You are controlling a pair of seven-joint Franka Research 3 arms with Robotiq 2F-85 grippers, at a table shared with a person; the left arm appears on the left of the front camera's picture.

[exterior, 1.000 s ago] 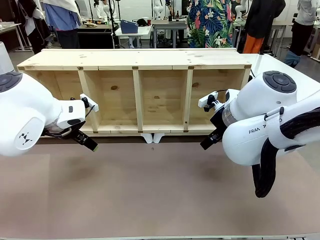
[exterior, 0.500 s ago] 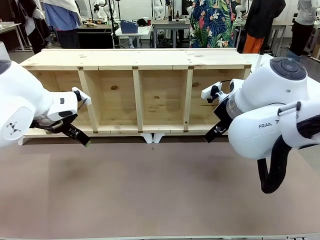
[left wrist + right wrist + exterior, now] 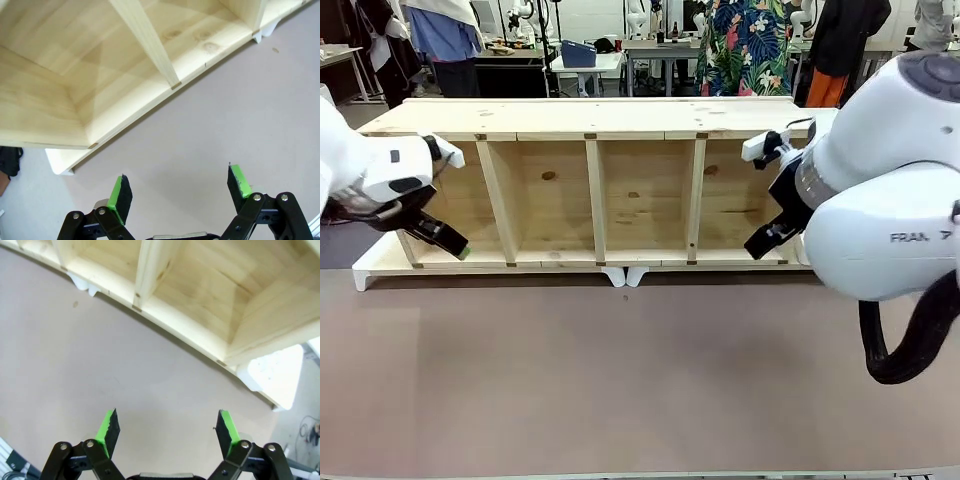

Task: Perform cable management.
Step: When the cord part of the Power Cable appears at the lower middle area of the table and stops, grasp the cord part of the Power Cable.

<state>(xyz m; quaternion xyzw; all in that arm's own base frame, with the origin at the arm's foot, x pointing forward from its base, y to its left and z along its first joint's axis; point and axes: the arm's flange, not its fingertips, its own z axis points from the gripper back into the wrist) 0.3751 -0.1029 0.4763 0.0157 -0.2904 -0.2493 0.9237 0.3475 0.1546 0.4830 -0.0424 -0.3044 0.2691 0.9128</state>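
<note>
left hand (image 3: pixel 179 186) spread wide, right hand (image 3: pixel 168 426) likewise, wooden shelf (image 3: pixel 640 118) beyond

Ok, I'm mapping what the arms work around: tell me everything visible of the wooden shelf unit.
The wooden shelf unit is pale knotty wood, long and low, resting on the brown table with its open side toward the robot. Three upright dividers split it into four compartments, empty where visible. Small white pieces show under its front edge and left end.
</note>
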